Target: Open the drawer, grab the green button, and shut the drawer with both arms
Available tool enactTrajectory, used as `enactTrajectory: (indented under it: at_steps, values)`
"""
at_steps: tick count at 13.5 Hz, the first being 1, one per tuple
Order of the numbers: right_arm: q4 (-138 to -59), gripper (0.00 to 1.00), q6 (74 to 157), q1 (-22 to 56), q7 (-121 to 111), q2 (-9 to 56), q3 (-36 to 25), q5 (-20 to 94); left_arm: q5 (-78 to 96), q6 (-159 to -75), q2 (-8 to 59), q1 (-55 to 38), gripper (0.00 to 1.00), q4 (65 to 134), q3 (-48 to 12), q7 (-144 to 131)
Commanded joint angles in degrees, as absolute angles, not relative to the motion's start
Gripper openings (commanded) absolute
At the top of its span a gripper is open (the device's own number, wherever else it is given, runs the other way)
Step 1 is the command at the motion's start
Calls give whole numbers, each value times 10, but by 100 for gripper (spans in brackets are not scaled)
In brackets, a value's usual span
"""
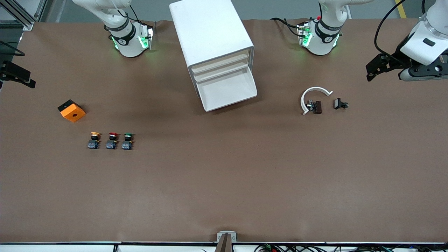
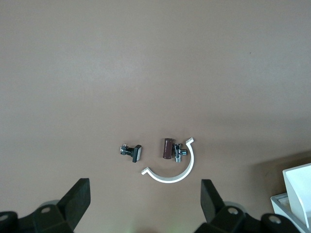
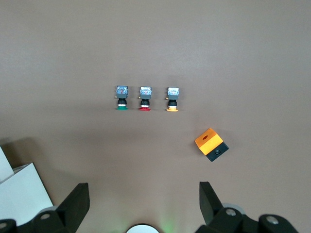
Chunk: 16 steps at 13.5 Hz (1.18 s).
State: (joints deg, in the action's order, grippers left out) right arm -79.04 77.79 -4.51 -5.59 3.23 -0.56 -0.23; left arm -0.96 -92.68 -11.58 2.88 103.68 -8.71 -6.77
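Front camera looks down across the whole table (image 1: 224, 196) at both bases. Each wrist camera hangs high, facing straight down; all share the cabinet (image 1: 213, 45).

1. It looked like a robotics lab: two white arms (image 1: 119, 31) were bolted along a brown-covered table (image 1: 224, 192).
2. Aluminium framing (image 1: 21, 14) stood at one corner.
3. Loose cables (image 1: 280, 247) (bundled) ran along the near edge.

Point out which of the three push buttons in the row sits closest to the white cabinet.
The green-capped button. It ends the row on the side toward the cabinet; the red-capped button is in the middle and the yellow-capped button is at the orange block's end.
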Motion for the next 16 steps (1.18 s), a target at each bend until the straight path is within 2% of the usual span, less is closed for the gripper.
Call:
enactTrajectory:
  at_steps: [1, 3, 7, 16]
  values:
    - [-815, 100, 787, -45, -54, 11, -6, 5, -12, -931, -131, 31, 100, 1049, -88, -63]
    - [-824, 100, 788, -45, -46, 1, -6, 5, -12, -930, -114, 30, 100, 1032, -88, -63]
    - [-929, 100, 856, -34, -35, -72, -11, 5, -12, -930, -102, 30, 100, 1017, -88, -63]
    - [-925, 100, 834, -40, -32, -71, -11, 7, -12, -928, -81, 30, 100, 994, -89, -64]
